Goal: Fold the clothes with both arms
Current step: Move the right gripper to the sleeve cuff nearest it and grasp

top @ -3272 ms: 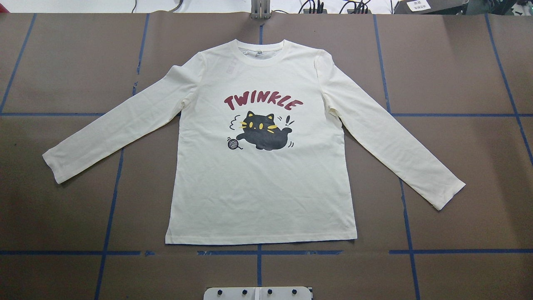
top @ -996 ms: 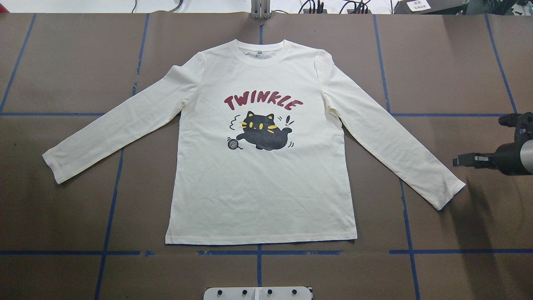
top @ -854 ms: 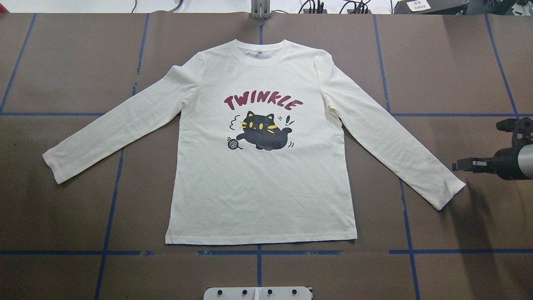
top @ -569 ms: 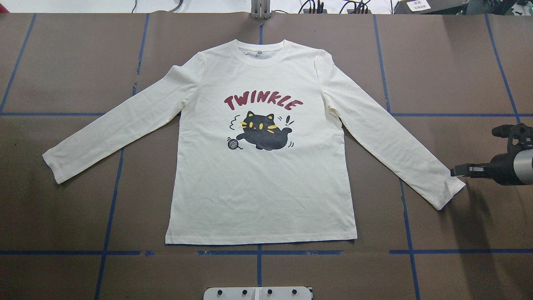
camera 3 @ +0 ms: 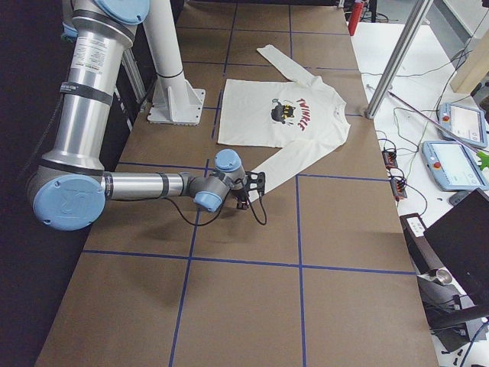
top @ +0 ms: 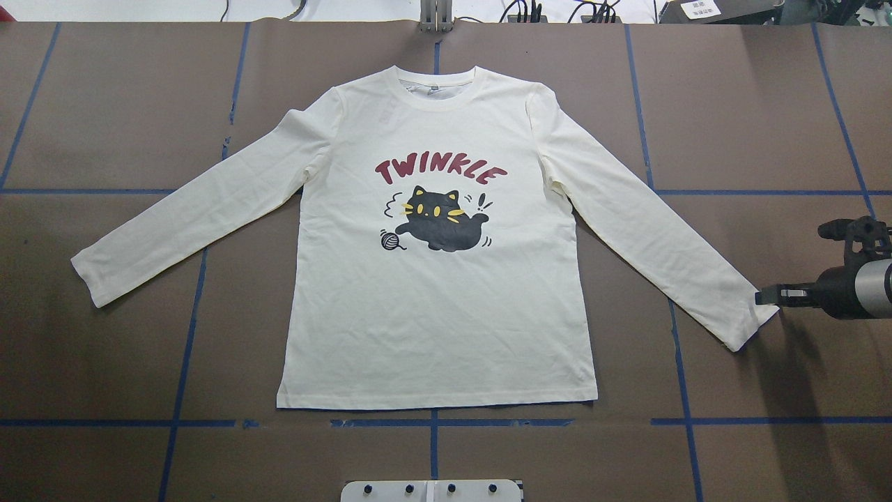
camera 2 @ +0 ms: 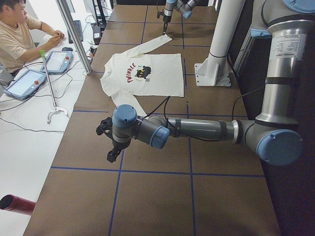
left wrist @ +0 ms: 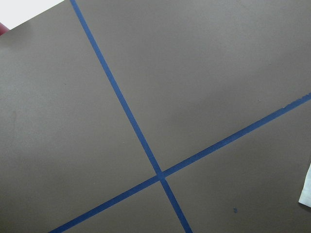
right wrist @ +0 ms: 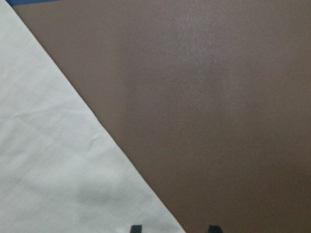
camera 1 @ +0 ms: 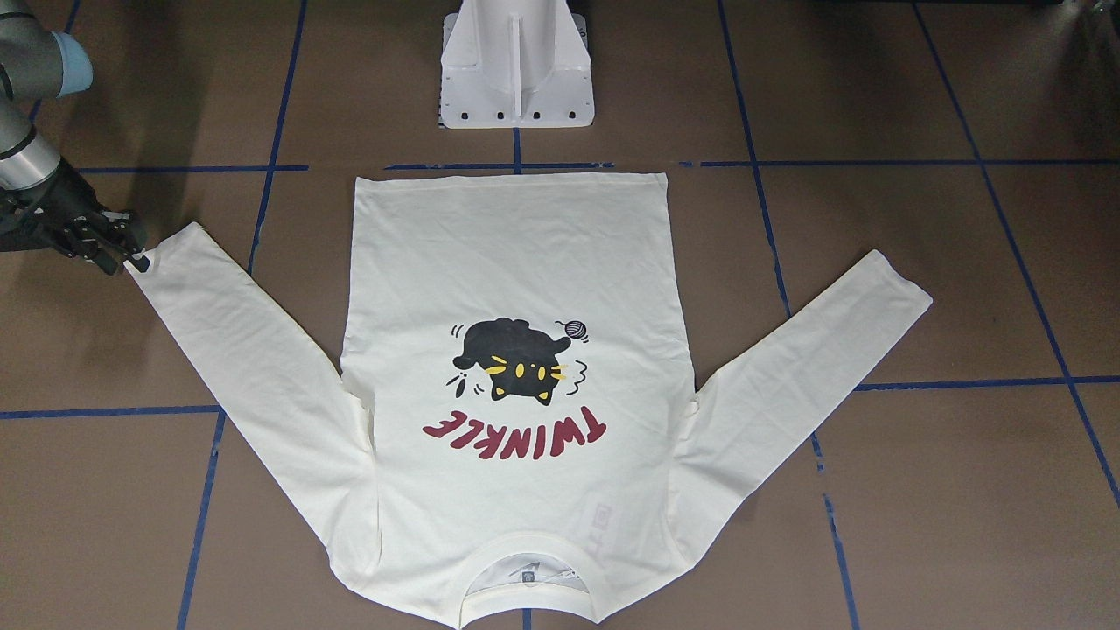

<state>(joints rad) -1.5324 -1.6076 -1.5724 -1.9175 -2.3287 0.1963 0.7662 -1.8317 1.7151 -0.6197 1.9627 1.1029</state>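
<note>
A: Where is the shirt [top: 446, 328] placed?

B: It is spread flat, print up, in the centre of the brown table [top: 125, 104], with the collar toward the top of the overhead frame and the hem toward the bottom. The left-hand sleeve [top: 202, 216] is stretched to the lower left. The cat print [top: 439, 223] is seen mid-frame under red lettering. The right-hand sleeve [top: 655, 237] is stretched to the lower right.

A: What can be said of the left gripper [camera 2: 112, 156]?

B: It is shown only in the left side view, lower left of centre, pointed down over bare table near a sleeve end. Whether its jaws are apart or closed cannot be told. In its wrist view a cross of blue tape [left wrist: 160, 175] is seen, and a corner of white cloth at the right edge.

A: And the right gripper [top: 761, 297]?

B: It is found at the right edge of the overhead frame, its tips at the cuff [top: 749, 322] of the right-hand sleeve. In its wrist view the jaws are seen apart at the bottom edge, one tip over the cloth and the other over the table, the sleeve's edge between them.
</note>
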